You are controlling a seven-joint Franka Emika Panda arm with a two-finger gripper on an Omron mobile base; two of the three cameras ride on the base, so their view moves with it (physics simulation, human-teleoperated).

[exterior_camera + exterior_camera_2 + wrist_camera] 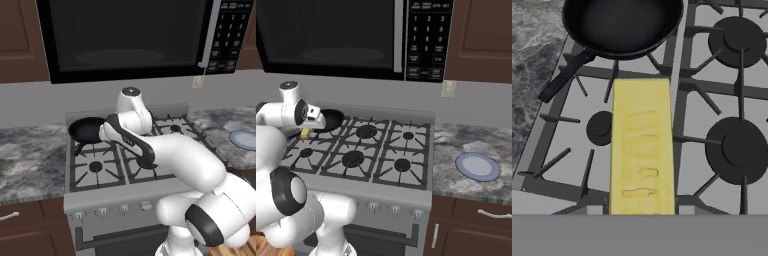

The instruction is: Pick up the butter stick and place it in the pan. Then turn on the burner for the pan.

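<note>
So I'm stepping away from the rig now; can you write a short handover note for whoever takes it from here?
Gripper: shut on the butter stick, held above the stove's left side, short of the pan.
Pan: on the rear left burner, nothing in it, handle toward the counter.
Done: butter picked up.
Left: carry it over the pan, release it inside, then turn on that burner at the knobs on the stove front.
</note>
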